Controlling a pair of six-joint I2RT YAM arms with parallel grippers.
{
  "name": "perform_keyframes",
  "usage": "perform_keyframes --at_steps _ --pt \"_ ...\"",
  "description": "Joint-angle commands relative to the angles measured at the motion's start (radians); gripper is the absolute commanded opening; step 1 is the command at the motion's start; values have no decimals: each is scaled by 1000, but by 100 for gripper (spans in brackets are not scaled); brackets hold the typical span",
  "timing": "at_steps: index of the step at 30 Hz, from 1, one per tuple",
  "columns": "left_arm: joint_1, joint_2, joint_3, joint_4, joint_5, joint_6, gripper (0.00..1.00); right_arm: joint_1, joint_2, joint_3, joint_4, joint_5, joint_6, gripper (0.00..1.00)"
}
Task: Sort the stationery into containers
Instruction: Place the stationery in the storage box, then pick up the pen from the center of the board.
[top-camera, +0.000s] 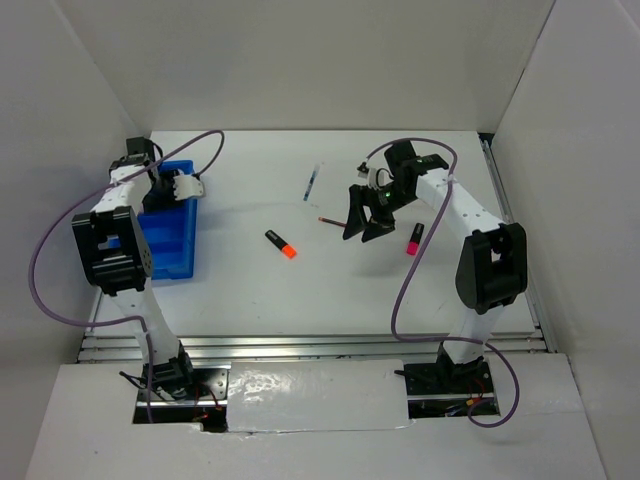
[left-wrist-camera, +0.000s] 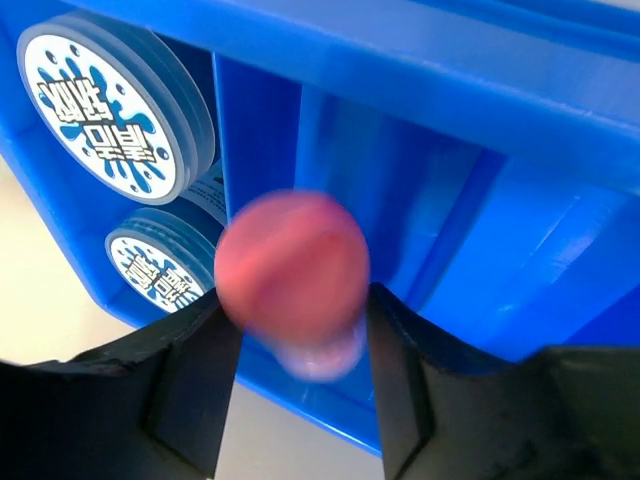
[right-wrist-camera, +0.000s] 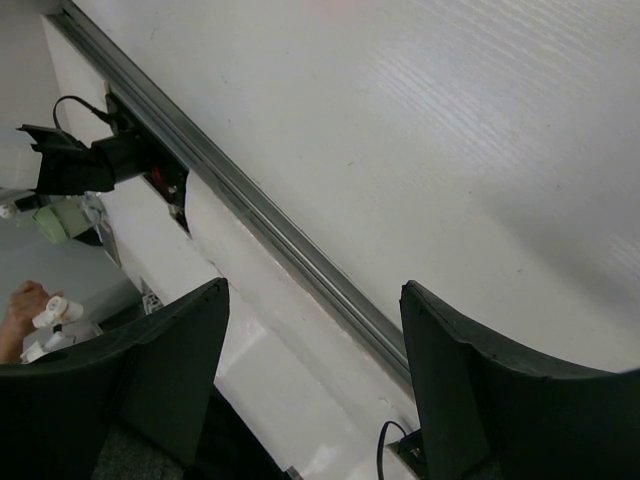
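The bright blue tray (top-camera: 165, 240) stands at the left. My left gripper (top-camera: 186, 186) hovers over its far end, opening around the chunky pink marker (left-wrist-camera: 292, 270), which shows blurred, end-on, between the fingers in the left wrist view. Two blue-white tape rolls (left-wrist-camera: 105, 110) (left-wrist-camera: 155, 275) lie in one tray compartment. A black-orange highlighter (top-camera: 281, 244), a blue pen (top-camera: 312, 183), a red pen (top-camera: 329, 219) and a black-pink highlighter (top-camera: 414, 238) lie on the table. My right gripper (top-camera: 364, 226) is open and empty above the table, beside the red pen.
White walls enclose the table on three sides. A metal rail (right-wrist-camera: 270, 225) runs along the table's near edge. Purple cables loop beside both arms.
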Motion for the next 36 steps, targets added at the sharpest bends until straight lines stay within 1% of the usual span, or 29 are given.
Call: perform_keyframes --at_steps 1,3,4,7,9,10,11,12,13,14,15,16,17,18,21,22,24,25,27,29,33,36 --pt "7 -39 40 14 28 -6 64 20 -26 10 21 -1 -9 76" --pt "10 -54 55 6 48 -13 85 24 -26 19 18 -1 -12 76" --pt "11 -59 68 -21 62 -15 89 27 -26 19 18 -1 -11 76" --pt "16 -71 112 -57 105 -35 92 31 -29 19 18 5 -11 76" --pt "20 -84 150 -77 143 -61 91 33 -35 18 19 6 -11 76" --pt "26 -94 173 -86 175 -75 88 33 -37 18 19 9 -11 76" --pt "36 -100 233 -124 214 -91 87 33 -41 13 21 12 -11 76" --pt "39 -103 265 -155 307 -127 84 33 -44 12 24 16 -11 76" --pt "40 -117 299 -189 350 -141 82 33 -46 7 22 17 -13 75" --pt "33 -126 350 -275 399 -127 81 33 -54 3 27 20 -13 75" --pt "23 -152 362 -322 482 -107 77 31 -54 -1 29 23 -13 76" --pt "-15 -171 362 -354 505 -90 75 33 -55 -4 27 23 -13 75" --pt "-41 -192 326 -380 518 -75 74 33 -54 -2 29 25 -16 75" --pt "-102 -235 304 -390 525 -63 72 28 -52 -4 29 28 -16 75" --pt "-206 -295 183 -394 522 -43 71 13 -54 -5 30 34 -20 75" --pt "-283 -303 156 -393 525 -44 72 5 -55 -8 30 35 -20 75" --pt "-351 -297 99 -388 528 -49 71 -12 -58 -13 32 32 -22 75" --pt "-406 -291 74 -385 531 -46 71 -28 -67 -20 30 31 -25 75" --pt "-469 -253 63 -399 535 -26 69 -53 -80 -34 32 31 -28 75" --pt "-501 -214 77 -424 527 8 68 -84 -93 -48 36 31 -26 75" --pt "-564 -65 166 -514 504 68 67 -118 -127 -74 44 25 -25 75" --pt "-607 13 191 -536 486 91 65 -134 -132 -71 39 26 -26 76"
